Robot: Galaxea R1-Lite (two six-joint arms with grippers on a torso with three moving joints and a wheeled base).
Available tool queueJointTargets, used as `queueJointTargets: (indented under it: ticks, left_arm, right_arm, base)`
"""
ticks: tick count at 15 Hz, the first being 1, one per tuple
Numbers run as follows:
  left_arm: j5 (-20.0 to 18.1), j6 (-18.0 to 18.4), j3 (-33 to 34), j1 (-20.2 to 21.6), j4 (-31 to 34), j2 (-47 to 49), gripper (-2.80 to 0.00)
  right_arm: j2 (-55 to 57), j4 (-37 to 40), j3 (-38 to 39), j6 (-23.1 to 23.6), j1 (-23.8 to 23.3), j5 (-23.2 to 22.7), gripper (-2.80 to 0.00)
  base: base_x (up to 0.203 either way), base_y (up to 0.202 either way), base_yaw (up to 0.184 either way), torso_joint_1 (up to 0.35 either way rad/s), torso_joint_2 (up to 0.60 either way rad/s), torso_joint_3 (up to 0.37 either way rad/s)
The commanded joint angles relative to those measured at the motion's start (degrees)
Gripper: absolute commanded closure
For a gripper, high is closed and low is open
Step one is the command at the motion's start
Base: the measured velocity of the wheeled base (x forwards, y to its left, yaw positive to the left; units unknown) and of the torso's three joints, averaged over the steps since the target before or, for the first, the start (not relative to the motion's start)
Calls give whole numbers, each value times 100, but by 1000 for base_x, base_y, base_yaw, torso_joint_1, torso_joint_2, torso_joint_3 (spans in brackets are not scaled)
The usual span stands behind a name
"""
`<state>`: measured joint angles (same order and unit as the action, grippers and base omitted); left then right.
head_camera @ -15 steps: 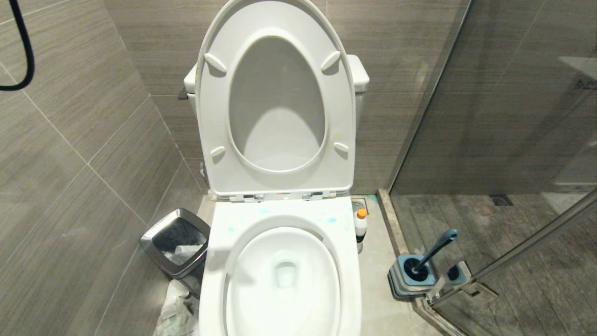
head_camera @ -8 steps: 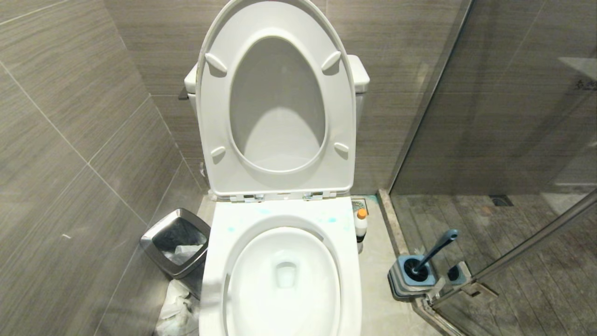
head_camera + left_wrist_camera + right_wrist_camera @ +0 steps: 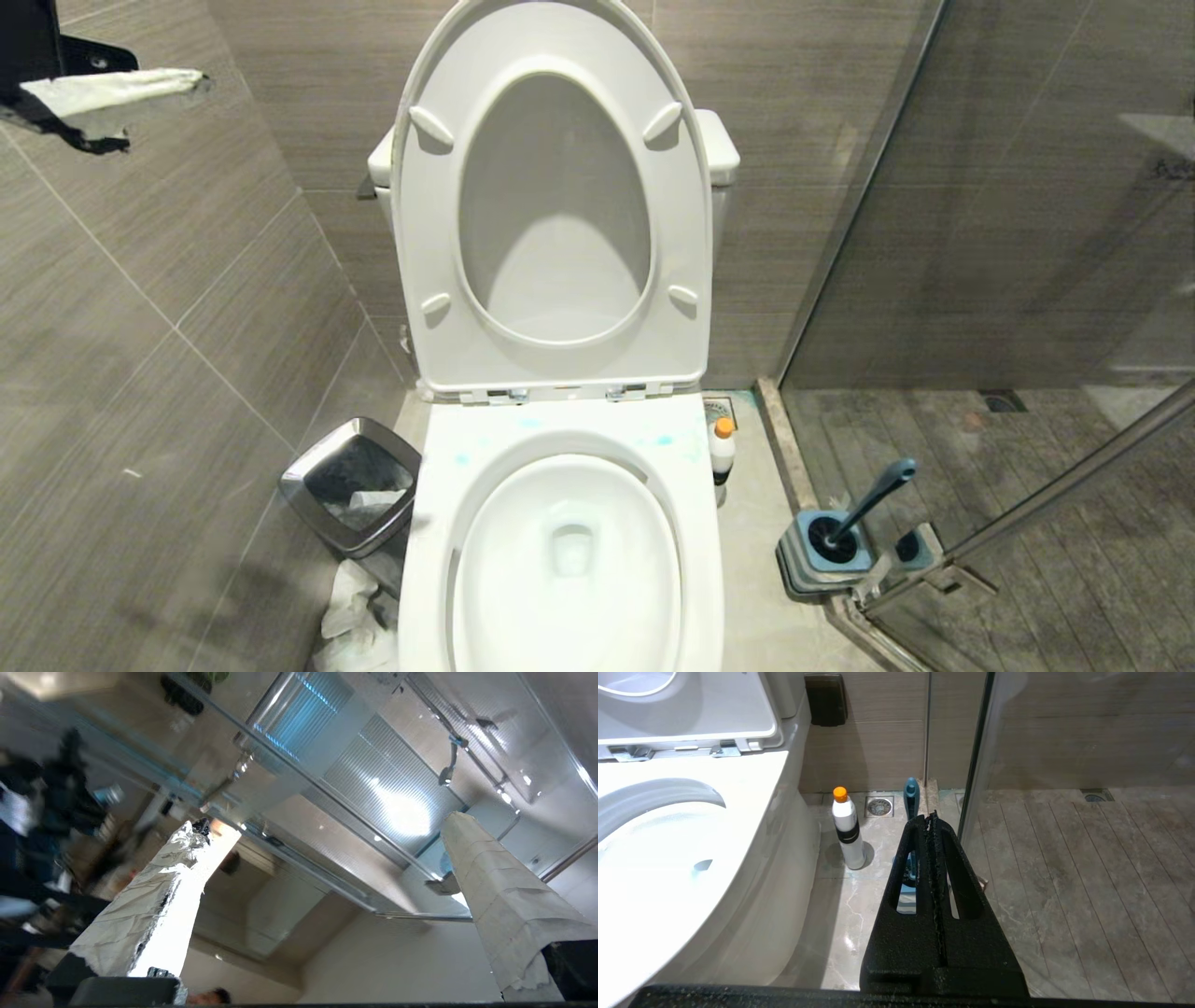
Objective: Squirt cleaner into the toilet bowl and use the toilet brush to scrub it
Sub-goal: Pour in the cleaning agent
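The toilet bowl stands in the middle of the head view with seat and lid raised; blue specks dot its rear rim. The cleaner, a white bottle with an orange cap, stands on the floor just right of the bowl. The toilet brush leans in its square blue-grey base further right. High at the upper left, a tape-wrapped finger of my left gripper shows, far from everything; the gripper is open, empty and points sideways. My right gripper is shut and empty, low, with the cleaner and the brush handle beyond it.
A square steel bin with crumpled paper by it stands left of the bowl. A glass shower screen and its metal rail close off the right. Tiled walls stand left and behind. A person's head shows in the left wrist view.
My left gripper has come down into the head view's upper left corner, where one second ago only a black cable showed. Bottle, brush and bowl have stayed put.
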<state>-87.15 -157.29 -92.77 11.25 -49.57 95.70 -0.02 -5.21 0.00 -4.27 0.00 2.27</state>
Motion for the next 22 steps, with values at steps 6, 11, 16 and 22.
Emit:
queueJointTargets:
  ticks: [6,11,16,22]
  left_arm:
    - [-51,-85,-1863,-1060,-3531,-341,-280]
    - [-51,889,-1932,-1066,-3646,-1332,-280]
    - [-51,4806,-1408,-84,-1656,-1372,-280]
    - [-51,4746,521,-341,4105,-1218,-280]
  right_arm:
    - [2,-7,141,-4,0,1,0]
    - [2,-7,141,-4,0,1,0]
    - [2,-7,141,-4,0,1,0]
    - [2,-7,141,-4,0,1,0]
  base:
    - [0,0,0,0,0,0]
    - [0,0,0,0,0,0]
    - [0,0,0,0,0,0]
    - [0,0,0,0,0,0]
